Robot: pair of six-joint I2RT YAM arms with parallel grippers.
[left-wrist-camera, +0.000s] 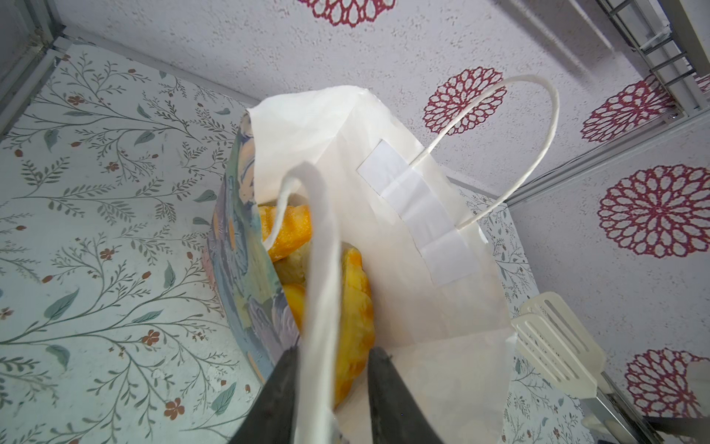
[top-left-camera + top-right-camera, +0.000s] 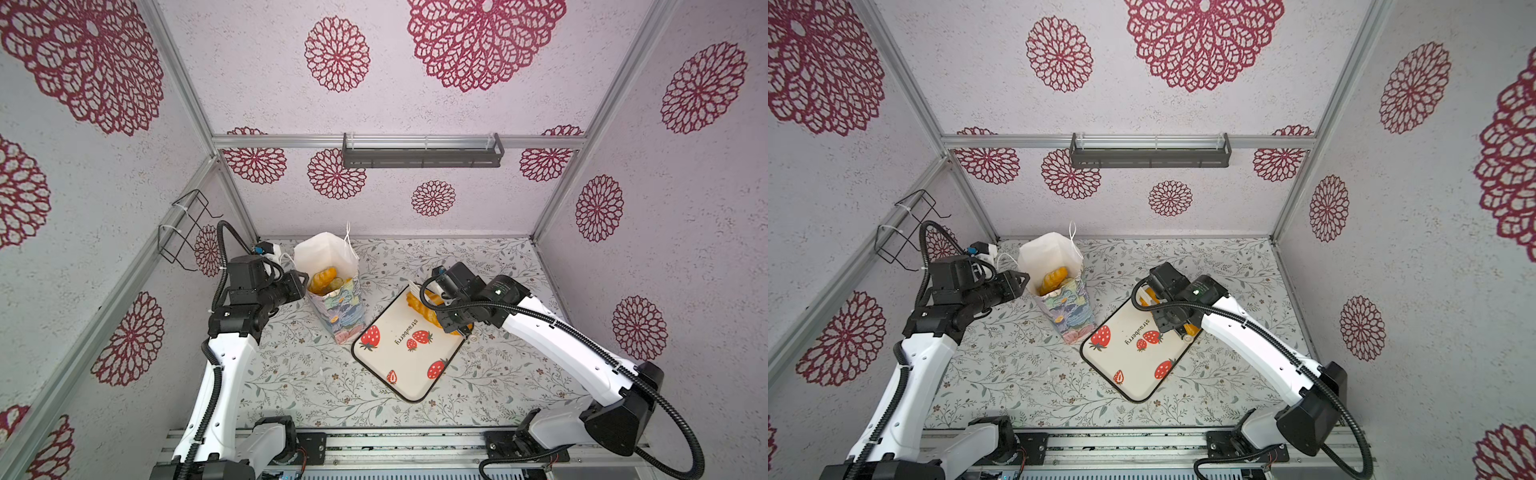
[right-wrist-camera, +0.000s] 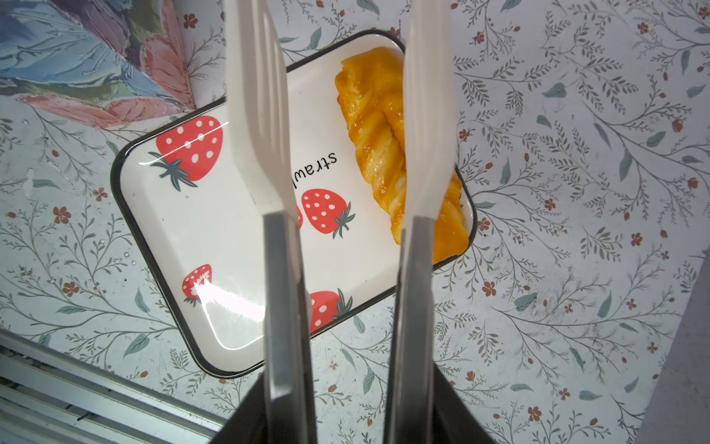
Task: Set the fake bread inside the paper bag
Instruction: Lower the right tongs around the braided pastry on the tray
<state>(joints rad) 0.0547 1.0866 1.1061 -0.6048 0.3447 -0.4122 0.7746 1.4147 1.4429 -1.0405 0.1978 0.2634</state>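
Note:
The paper bag (image 2: 337,318) (image 2: 1068,313) (image 1: 403,230) stands upright at the back left of the table, mouth open. Several pieces of fake bread (image 2: 323,279) (image 2: 1054,279) (image 1: 355,296) lie inside it. One long twisted loaf (image 2: 424,309) (image 3: 374,127) lies along the far edge of the strawberry tray (image 2: 399,370) (image 2: 1133,378) (image 3: 230,238). My left gripper (image 2: 306,279) (image 2: 1025,277) (image 1: 333,351) is at the bag's left rim. Its jaws stand apart, and a white handle (image 1: 319,269) runs between them. My right gripper (image 2: 455,324) (image 2: 1177,322) (image 3: 345,384) holds white tongs (image 2: 414,287) (image 1: 557,346) (image 3: 261,115). The blades are spread above the tray, one over the loaf.
A black wire rack (image 2: 185,232) hangs on the left wall. A grey shelf (image 2: 422,151) is fixed to the back wall. The flower-print table (image 2: 307,374) ends at a metal rail (image 2: 395,444) in front. The bag stands close to the tray's left corner.

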